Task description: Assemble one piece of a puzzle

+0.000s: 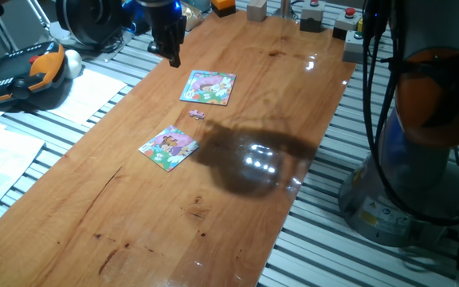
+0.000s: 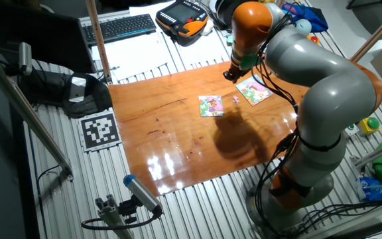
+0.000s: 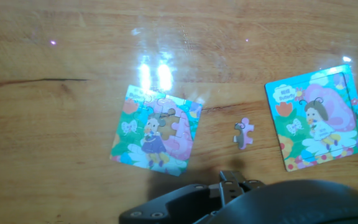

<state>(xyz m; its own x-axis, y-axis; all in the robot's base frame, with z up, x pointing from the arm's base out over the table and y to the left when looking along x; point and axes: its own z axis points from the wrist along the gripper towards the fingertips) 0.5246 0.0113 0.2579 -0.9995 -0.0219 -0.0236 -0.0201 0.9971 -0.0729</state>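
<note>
- Wooden surface (image 1: 237,159) carried two picture boards in one fixed view; the piece (image 1: 197,113) lay loose between the puzzle (image 1: 170,147) and the other board (image 1: 209,87), touching neither.
- From the other fixed view, the hand (image 2: 231,74) hung above the surface's far edge, well apart from the piece (image 2: 235,99).
- Hand view showed the puzzle (image 3: 156,135) with one unfilled gap, piece (image 3: 244,133) beside it; whether the fingers stood wide or narrow could not be told.

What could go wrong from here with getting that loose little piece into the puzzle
The piece is tiny and flat on glossy wood, so the fingers may slip or push it away. It lies between two similar boards; the puzzle with the open gap is the target, not the other board.
</note>
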